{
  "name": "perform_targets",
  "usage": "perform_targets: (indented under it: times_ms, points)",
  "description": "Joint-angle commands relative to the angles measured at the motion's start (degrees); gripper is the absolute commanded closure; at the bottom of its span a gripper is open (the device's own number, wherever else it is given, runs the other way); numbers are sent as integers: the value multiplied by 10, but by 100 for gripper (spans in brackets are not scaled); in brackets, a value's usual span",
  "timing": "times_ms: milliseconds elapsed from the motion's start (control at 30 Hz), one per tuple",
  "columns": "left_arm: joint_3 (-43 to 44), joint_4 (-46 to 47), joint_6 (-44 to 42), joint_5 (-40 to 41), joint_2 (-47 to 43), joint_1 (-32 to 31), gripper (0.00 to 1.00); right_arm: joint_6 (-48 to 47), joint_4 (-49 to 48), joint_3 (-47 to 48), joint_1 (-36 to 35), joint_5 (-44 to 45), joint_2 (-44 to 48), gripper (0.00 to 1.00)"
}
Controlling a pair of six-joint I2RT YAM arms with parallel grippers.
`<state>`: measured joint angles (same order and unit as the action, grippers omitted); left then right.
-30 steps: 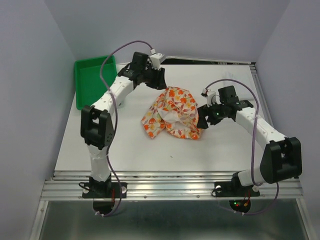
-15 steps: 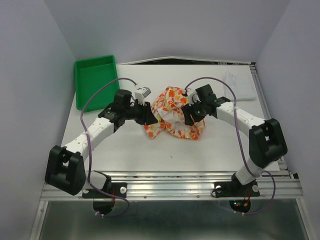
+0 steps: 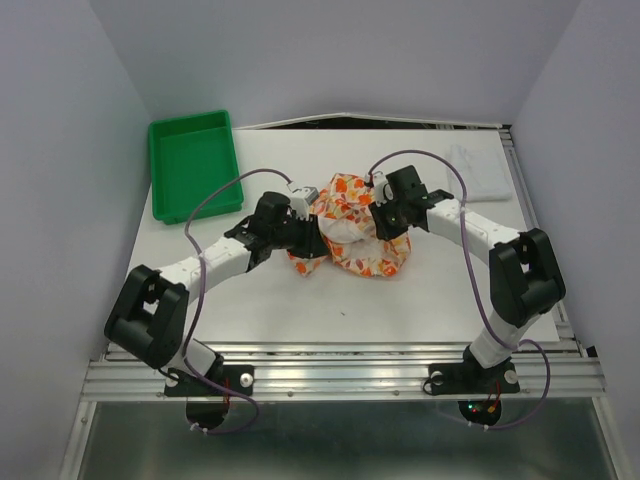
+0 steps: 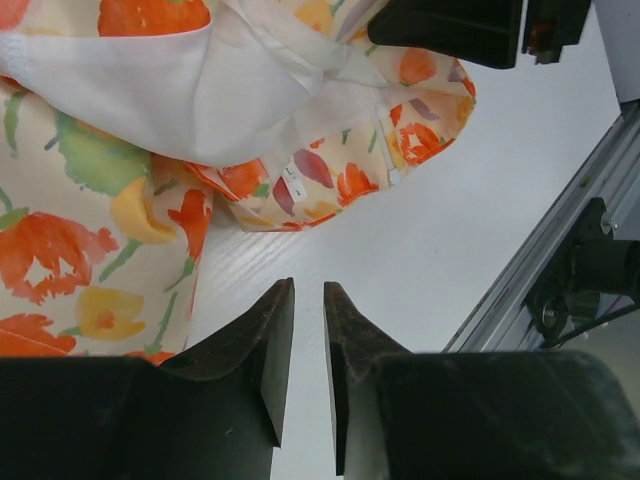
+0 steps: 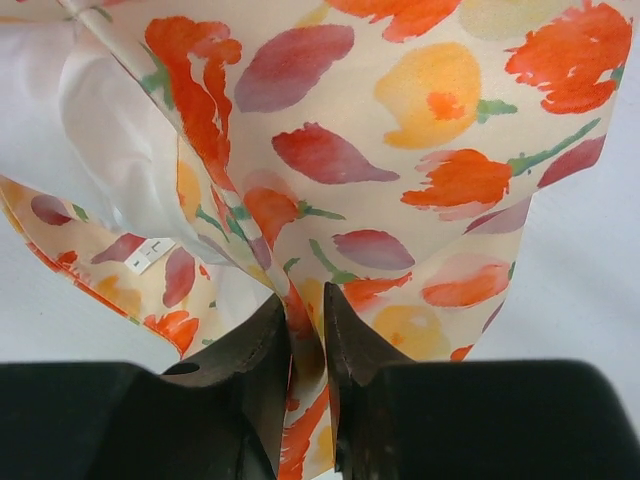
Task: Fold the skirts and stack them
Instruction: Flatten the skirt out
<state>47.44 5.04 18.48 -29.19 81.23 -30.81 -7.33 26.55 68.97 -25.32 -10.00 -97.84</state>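
The floral skirt (image 3: 362, 262) lies crumpled in the middle of the table, its white lining (image 4: 200, 90) turned outward. My right gripper (image 3: 381, 226) sits on the skirt's right side and is shut on a raised fold of the printed cloth (image 5: 430, 120), pinched between the fingertips (image 5: 307, 297). At the skirt's left edge, my left gripper (image 3: 312, 240) is low over the table. Its jaws (image 4: 308, 287) stand a narrow gap apart with bare table between them, and the floral skirt (image 4: 100, 250) is just beside the left finger. The white skirt (image 3: 480, 172) lies flat at the back right.
A green plastic tray (image 3: 190, 165) stands at the back left. The metal rail of the table's near edge (image 4: 560, 250) runs close by in the left wrist view. Purple cables loop above both arms.
Both arms swung in to the floral skirt from the back left and the right. The right jaws closed on a fold of it. The left jaws narrowed beside its left edge.
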Motion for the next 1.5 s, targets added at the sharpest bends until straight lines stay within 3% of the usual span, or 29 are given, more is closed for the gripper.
perform_targets:
  times_ms: [0,200,533,733,833,867,900,1000,1100,1233,1467]
  points:
    - [38,33,18,29,39,-10,68,9,-8,27,-3,8,17,78]
    - [65,27,20,53,95,-13,54,15,-6,29,-3,9,20,87]
    - [119,7,16,77,166,-14,50,21,-5,29,-3,22,32,97]
    - [144,6,6,89,203,-14,59,26,-5,27,-3,33,47,99]
    - [163,-14,-13,124,203,-11,82,27,-3,32,-3,69,56,99]
    - [165,-20,-24,134,192,-8,94,22,-3,33,-3,81,60,99]
    - [166,-31,-29,141,181,3,98,17,-3,34,-3,118,65,99]
    - [164,-49,-44,164,128,32,100,4,-3,32,4,196,96,99]
    - [165,-70,-91,217,45,78,100,15,-2,31,58,266,141,99]
    - [153,-77,-144,283,-19,80,100,25,-4,19,100,293,168,99]
    - [67,-79,-214,361,-103,73,100,15,-24,-52,100,315,198,99]
